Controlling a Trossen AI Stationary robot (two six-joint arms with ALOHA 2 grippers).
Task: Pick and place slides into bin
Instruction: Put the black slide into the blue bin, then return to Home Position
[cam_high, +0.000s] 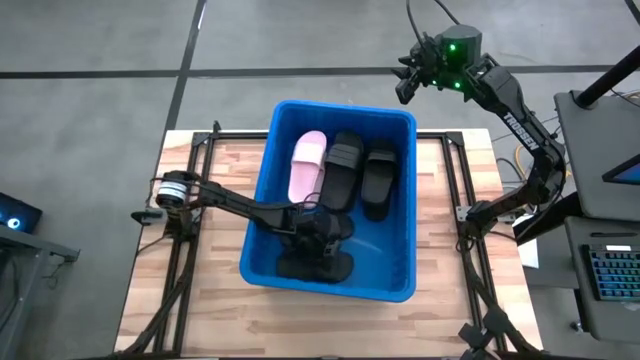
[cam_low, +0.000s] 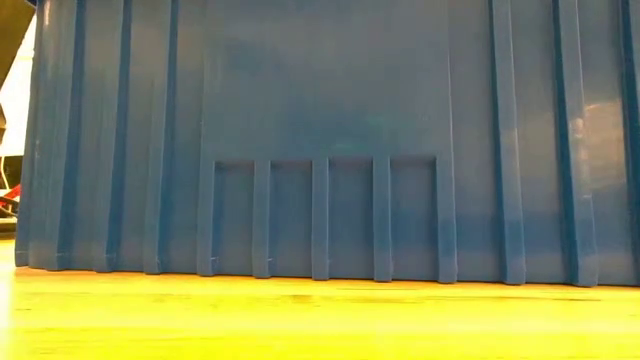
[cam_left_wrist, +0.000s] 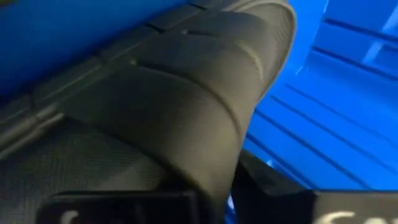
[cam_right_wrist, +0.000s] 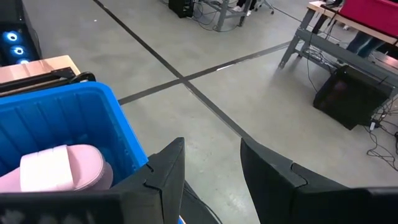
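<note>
The blue bin (cam_high: 400, 200) stands mid-table; its near wall (cam_low: 320, 130) fills the low view. Inside, at the far end, lie a pink slide (cam_high: 307, 165) and two black slides (cam_high: 343, 168) (cam_high: 379, 180). My left gripper (cam_high: 322, 238) reaches down into the bin's near part and is nearly shut at another black slide (cam_high: 315, 266), whose ribbed strap (cam_left_wrist: 186, 93) fills the left wrist view. My right gripper (cam_right_wrist: 211, 180) is open and empty, raised beyond the bin's far right corner (cam_high: 405, 85), over the floor. The pink slide also shows in the right wrist view (cam_right_wrist: 56, 168). My left gripper has the edge of the black slide's wide ribbed strap (cam_left_wrist: 214, 177) just beyond its two fingers. The slide is low in the bin by the near wall; whether it rests on the floor I cannot tell.
The bin's walls close in around my left gripper. The wooden table (cam_high: 200, 300) has bare strips to the left, right and near side of the bin. A keyboard (cam_high: 612, 272) and a stand are off the table's right edge.
</note>
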